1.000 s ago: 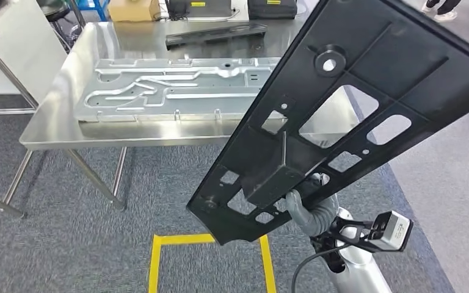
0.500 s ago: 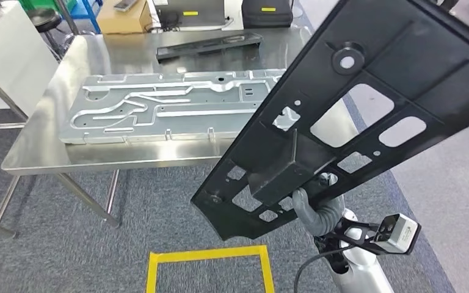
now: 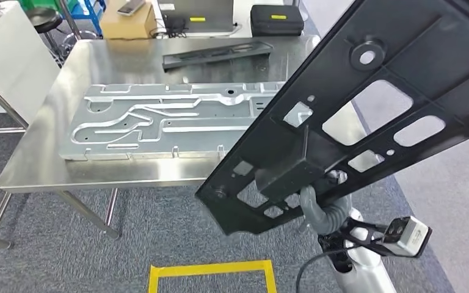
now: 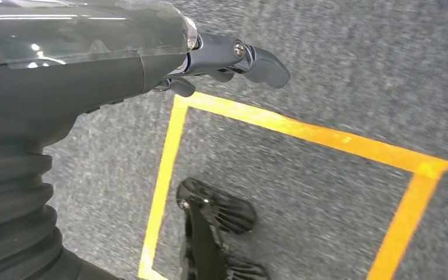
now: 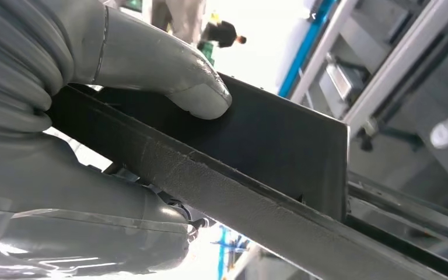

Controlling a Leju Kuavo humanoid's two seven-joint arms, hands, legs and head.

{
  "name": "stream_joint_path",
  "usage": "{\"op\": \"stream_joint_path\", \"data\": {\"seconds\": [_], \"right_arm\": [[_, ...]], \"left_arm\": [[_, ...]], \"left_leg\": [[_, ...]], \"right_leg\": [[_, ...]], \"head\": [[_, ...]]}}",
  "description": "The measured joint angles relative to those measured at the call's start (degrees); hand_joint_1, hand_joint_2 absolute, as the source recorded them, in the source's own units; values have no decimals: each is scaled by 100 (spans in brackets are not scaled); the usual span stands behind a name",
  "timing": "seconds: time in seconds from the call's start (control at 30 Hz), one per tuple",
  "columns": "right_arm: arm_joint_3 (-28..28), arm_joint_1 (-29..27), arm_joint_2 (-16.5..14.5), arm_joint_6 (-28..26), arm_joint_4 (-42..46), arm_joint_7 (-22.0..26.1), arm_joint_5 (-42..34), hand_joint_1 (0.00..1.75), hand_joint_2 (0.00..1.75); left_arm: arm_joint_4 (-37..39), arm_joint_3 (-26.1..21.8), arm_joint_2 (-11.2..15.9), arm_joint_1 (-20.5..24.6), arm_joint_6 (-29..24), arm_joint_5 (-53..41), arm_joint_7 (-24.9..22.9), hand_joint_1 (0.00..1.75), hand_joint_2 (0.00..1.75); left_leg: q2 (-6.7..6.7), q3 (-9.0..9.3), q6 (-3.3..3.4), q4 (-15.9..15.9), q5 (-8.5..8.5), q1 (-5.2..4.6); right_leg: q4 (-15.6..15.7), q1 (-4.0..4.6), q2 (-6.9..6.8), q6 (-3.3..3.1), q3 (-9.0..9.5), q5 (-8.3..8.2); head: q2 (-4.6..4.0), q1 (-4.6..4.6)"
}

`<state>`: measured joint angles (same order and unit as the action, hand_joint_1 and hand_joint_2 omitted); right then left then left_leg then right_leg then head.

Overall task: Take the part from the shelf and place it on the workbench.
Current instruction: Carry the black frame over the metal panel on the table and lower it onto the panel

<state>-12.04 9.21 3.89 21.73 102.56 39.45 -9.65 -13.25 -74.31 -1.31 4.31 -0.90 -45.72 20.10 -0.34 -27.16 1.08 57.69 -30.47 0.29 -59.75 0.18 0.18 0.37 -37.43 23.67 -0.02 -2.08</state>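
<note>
Currently logged: carrying step, part off the shelf, not yet set down. Right hand [image 3: 317, 201] grips the long black part [image 3: 366, 104] near its lower end, thumb [image 5: 169, 73] pressed on its face; part raised aslant over the near right corner of the workbench [image 3: 49, 165]. Left hand [image 4: 221, 58] hangs over the floor, holding nothing, fingers curled. Next move likely calls for lowering the part flat beside the metal plate [image 3: 165, 119].

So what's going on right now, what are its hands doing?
Right hand grips black part, held tilted over the workbench edge. Left hand holds nothing, hangs over floor. Silver panel already fills much of the bench.
</note>
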Motion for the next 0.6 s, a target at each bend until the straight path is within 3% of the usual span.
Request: {"op": "stream_joint_path", "data": {"seconds": [0.1,0.13,0.2,0.27,0.33,0.37,0.4,0.47,0.5,0.53,0.6], "right_arm": [[159,225,2,-156,-108,-84,75,175,175],[218,338,4,-198,-193,-105,88,175,175],[320,592,7,-275,-439,-135,115,175,175],[396,854,8,-402,-766,-166,195,175,175],[436,1114,10,-619,-1137,-215,394,175,175],[444,1257,11,-766,-1335,-247,548,175,175],[444,1409,13,-945,-1529,-285,750,175,175],[408,1740,13,-1353,-1941,-388,1262,175,175],[372,1899,12,-1562,-2141,-458,1562,175,175],[318,2060,11,-1774,-2338,-543,1905,175,175],[136,2392,7,-2206,-2756,-763,2739,175,175]], "left_arm": [[1,-1,4,9,23,-13,10,0,175],[1,-1,8,15,29,-22,15,0,175],[1,-1,19,30,42,-35,25,0,175],[1,-1,35,27,61,-43,31,0,175],[1,-1,50,11,75,-50,36,0,175],[1,-1,56,6,79,-51,44,0,175],[1,-1,62,6,82,-50,57,0,175],[1,-1,78,3,89,-52,79,0,175],[1,-1,85,6,92,-57,85,0,175],[1,-1,91,7,93,-63,84,0,175],[1,-1,97,24,97,-84,84,0,175]], "left_leg": [[0,62,-105,51,0,-5],[3,22,-136,197,32,-2],[4,-304,-193,751,-21,15],[4,-800,-247,1406,-311,29],[5,-1122,-269,1593,-537,42],[6,-1158,-265,1415,-442,46],[8,-1126,-255,1091,-191,48],[14,-1025,-211,362,479,38],[14,-998,-180,152,707,25],[12,-998,-143,60,823,9],[11,-987,-76,45,859,5]], "right_leg": [[136,8,15,-108,111,-18],[192,-6,23,-144,183,-4],[260,-32,27,-193,316,40],[270,-36,34,-216,406,118],[268,-38,51,-210,513,202],[266,-39,58,-201,577,246],[264,-40,63,-188,643,295],[245,-31,71,-149,733,387],[232,-22,78,-119,744,426],[222,-16,85,-88,740,454],[218,-14,90,-22,728,503]], "head": [[0,5],[0,4],[0,4],[0,3],[0,2],[0,2],[0,3],[0,3],[0,4],[0,4],[0,4]]}}
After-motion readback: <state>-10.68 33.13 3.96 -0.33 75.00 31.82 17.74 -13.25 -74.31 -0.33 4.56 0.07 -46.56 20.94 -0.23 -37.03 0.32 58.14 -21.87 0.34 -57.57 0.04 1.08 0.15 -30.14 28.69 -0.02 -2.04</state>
